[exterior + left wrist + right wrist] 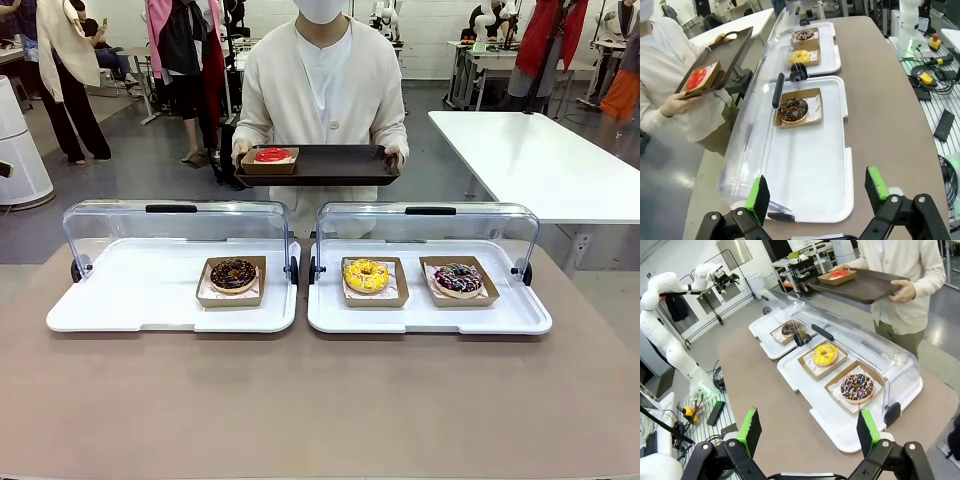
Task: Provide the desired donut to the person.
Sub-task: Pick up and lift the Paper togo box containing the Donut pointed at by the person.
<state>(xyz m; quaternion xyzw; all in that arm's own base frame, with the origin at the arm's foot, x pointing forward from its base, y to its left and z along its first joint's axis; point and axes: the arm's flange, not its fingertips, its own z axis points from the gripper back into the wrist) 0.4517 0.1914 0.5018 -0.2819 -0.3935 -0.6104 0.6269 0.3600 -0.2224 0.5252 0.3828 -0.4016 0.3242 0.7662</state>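
- The bench (320, 410) is bare along its whole near half, from the near edge up to the front rims of the two white trays, which gives a broad open strip.
- The left white tray (120, 300) and the right white tray (420, 318) lie side by side with only a narrow gap between them at the middle of the bench.
- Each tray's clear lid stands swung up along the far edge: the left lid (175, 232) and the right lid (425, 232), each with a black handle on top. The trays are open from the near side.
- Beyond the far edge stands the person (320, 90), close behind the lids. A white bench (540, 160) stands well apart at the far right.
- The left end effector (817, 189) hangs out beyond the outer end of the left white tray, jaws wide and holding nothing.
- The right end effector (808, 424) hangs above bare bench just off the right white tray's outer end, jaws also wide and empty.
- The left white tray holds a chocolate donut (233, 274) in a brown card tray (212, 296) at its inner end. The rest of that tray is bare.
- The right white tray holds a yellow donut (366, 275) and, just beside it, a dark sprinkled donut (459, 278), each in its own card tray.
- The person holds a dark serving tray (340, 165) level at both short ends. A red donut (272, 155) in a card tray sits at one end of it.
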